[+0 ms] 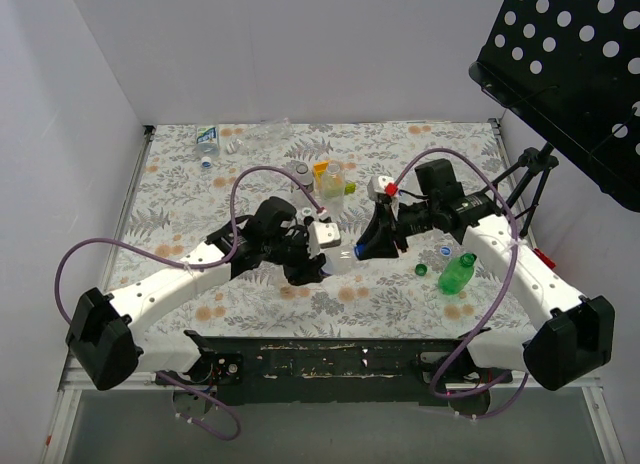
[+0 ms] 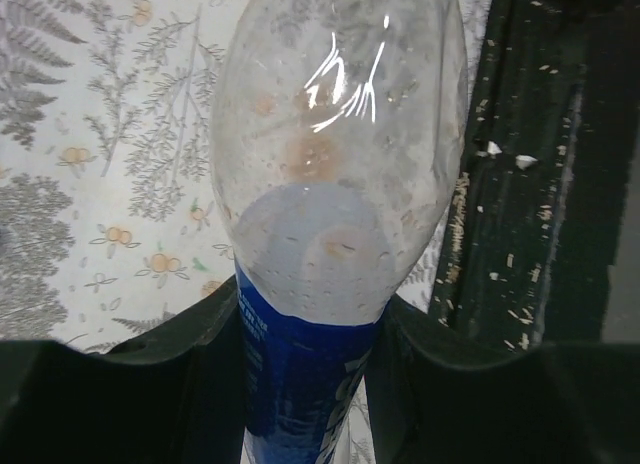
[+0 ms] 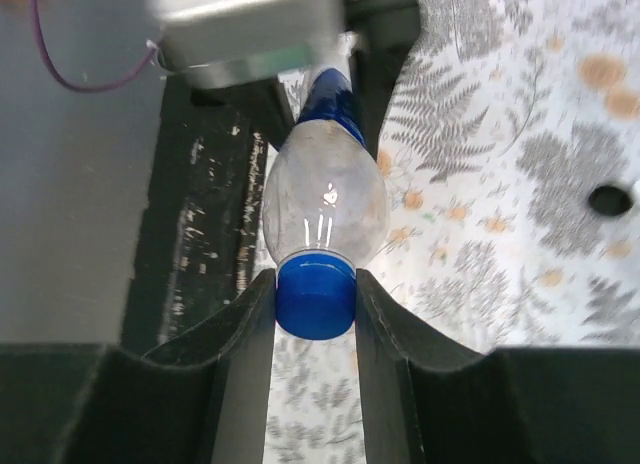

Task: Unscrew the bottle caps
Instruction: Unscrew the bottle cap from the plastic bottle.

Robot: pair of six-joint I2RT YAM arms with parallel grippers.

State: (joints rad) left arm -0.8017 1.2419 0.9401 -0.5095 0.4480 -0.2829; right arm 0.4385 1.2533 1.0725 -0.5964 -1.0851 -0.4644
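My left hand (image 2: 310, 329) pinches the bottle (image 2: 340, 134) at its blue label, holding it between the arms over the near part of the counter (image 1: 180, 204). My right hand (image 3: 315, 314) is closed on the blue cap (image 3: 315, 294), one finger on each side. The cap appears seated, with no gap at the neck. Judgement: unscrewing is in hand, not finished. The next move calls for my right wrist to turn about the bottle's axis while the left resists the twist.

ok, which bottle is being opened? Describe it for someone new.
Look at the middle of the floral table. The clear blue-labelled bottle is clamped by the left gripper, its blue cap by the right gripper. The green bottle nearby sits ungripped.
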